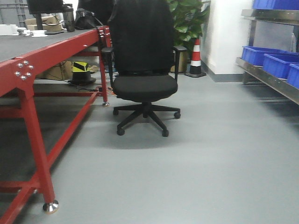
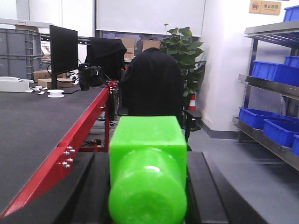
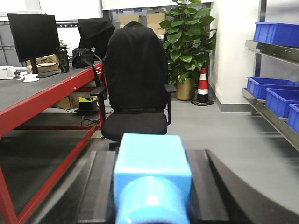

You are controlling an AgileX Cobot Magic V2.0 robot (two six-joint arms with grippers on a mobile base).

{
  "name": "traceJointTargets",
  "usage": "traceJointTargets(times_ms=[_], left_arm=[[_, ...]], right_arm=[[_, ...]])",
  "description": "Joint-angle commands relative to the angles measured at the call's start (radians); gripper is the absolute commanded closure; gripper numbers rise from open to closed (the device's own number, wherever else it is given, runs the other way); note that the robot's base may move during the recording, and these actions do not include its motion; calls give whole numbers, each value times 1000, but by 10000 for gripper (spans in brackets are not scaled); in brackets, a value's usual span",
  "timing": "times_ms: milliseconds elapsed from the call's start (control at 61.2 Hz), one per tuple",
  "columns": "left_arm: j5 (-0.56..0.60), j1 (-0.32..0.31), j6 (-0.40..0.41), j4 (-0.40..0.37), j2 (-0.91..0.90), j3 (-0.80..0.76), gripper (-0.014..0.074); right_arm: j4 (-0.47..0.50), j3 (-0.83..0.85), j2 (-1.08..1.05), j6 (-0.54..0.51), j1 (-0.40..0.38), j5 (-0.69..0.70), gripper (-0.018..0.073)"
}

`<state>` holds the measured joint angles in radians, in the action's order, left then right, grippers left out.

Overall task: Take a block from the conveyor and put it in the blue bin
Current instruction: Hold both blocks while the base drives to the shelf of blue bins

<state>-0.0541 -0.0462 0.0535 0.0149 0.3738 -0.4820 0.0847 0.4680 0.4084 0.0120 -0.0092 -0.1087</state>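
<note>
In the left wrist view my left gripper [image 2: 147, 191] is shut on a bright green block [image 2: 147, 140] with a round peg facing the camera, between black fingers [image 2: 208, 186]. In the right wrist view my right gripper [image 3: 152, 196] is shut on a light blue block [image 3: 152, 158] of the same shape, between black fingers [image 3: 212, 186]. Both are held in the air above the floor. The conveyor, a dark grey belt [image 1: 28, 44] on a red frame, lies to the left [image 2: 28, 126] [image 3: 32, 88]. Blue bins [image 1: 261, 55] sit on a metal shelf at the right [image 2: 259, 116] [image 3: 264, 86]. Neither gripper shows in the front view.
A black office chair [image 1: 142, 70] draped with a dark jacket stands ahead. A potted plant [image 3: 187, 37] and a traffic cone [image 1: 196, 58] stand behind it. A monitor [image 2: 63, 49], boxes and small items sit on the belt's far end. A red frame leg [image 1: 39, 158] is near left.
</note>
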Motion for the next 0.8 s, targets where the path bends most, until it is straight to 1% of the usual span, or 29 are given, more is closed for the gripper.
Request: traceJointTargets(times_ms=[0, 784], left_arm=[[18, 0, -1, -4, -4, 1, 707], [18, 0, -1, -4, -4, 1, 707]], right_arm=[[2, -3, -4, -4, -2, 21, 715], [2, -3, -4, -4, -2, 21, 715]])
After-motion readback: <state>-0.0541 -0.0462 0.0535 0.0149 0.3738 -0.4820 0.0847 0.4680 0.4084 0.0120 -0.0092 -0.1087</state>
